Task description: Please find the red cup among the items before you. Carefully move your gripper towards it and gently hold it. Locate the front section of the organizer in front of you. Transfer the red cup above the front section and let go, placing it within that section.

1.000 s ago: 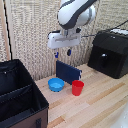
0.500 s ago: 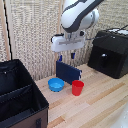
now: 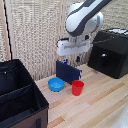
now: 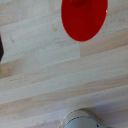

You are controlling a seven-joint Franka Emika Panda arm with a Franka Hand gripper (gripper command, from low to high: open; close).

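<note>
My hand (image 3: 71, 61) has drifted rightward in the exterior frame, hanging above the red cup (image 3: 77, 87); finger state: open. Cup upright on tabletop (image 3: 102, 102), centre frame, beside blue bowl (image 3: 56, 85). Organizer (image 3: 20, 107) lower left. Descent next.

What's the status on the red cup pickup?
Gripper above the table, clear of everything, jaws open. Red cup upright on the wood, not yet grasped. Blue bowl close beside it; organizer at the exterior view's left.
</note>
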